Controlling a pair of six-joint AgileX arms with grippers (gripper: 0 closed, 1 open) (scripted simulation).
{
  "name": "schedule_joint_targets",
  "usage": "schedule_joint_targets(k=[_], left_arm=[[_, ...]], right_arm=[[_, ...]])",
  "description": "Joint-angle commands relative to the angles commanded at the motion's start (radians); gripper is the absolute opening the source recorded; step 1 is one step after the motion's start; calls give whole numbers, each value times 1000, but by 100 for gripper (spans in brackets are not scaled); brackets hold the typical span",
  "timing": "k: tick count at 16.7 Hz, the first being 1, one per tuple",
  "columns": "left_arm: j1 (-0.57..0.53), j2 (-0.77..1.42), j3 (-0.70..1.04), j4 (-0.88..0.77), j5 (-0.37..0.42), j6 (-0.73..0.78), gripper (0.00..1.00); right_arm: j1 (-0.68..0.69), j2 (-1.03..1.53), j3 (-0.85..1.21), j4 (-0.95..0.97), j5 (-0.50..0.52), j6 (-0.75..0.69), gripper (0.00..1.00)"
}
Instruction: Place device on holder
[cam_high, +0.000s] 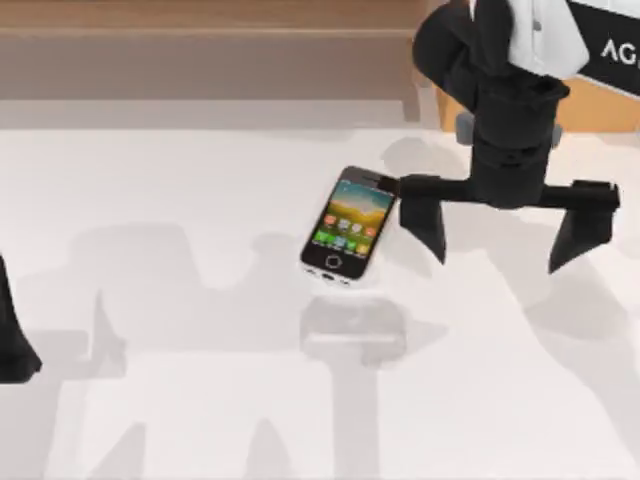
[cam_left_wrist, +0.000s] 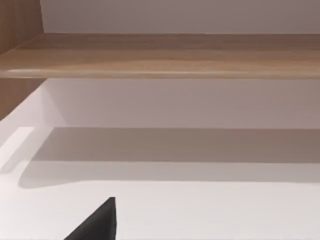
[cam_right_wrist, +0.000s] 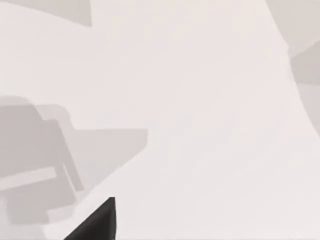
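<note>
A slim black smartphone with white rim and lit icon screen (cam_high: 346, 225) lies mid-tabletop (cam_high: 180, 200). Just right, the right tool (cam_high: 497, 234) hovers wide open, empty. The phone looks light, rigid, slippery; grip its long edges.

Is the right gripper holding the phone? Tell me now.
No: in the top view the right gripper hangs open beside the phone, which lies on the table.

Illumination bright and even. Soft grey shadows fall on the white table (cam_high: 200, 420) at centre and lower left. No glare; edges undistorted.
</note>
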Motion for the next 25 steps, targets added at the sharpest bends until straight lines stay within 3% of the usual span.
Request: schedule_joint_targets(k=[7, 12, 21, 25], left_arm=[[0, 0, 0, 0, 0, 0, 100], [0, 0, 0, 0, 0, 0, 100], [0, 0, 0, 0, 0, 0, 100], [0, 0, 0, 0, 0, 0, 100]], right_arm=[[86, 500, 728, -221, 45, 200, 100], [112, 654, 1055, -241, 63, 286, 100], [111, 680, 1126, -232, 67, 306, 100], [109, 662, 1011, -135, 67, 300, 100]])
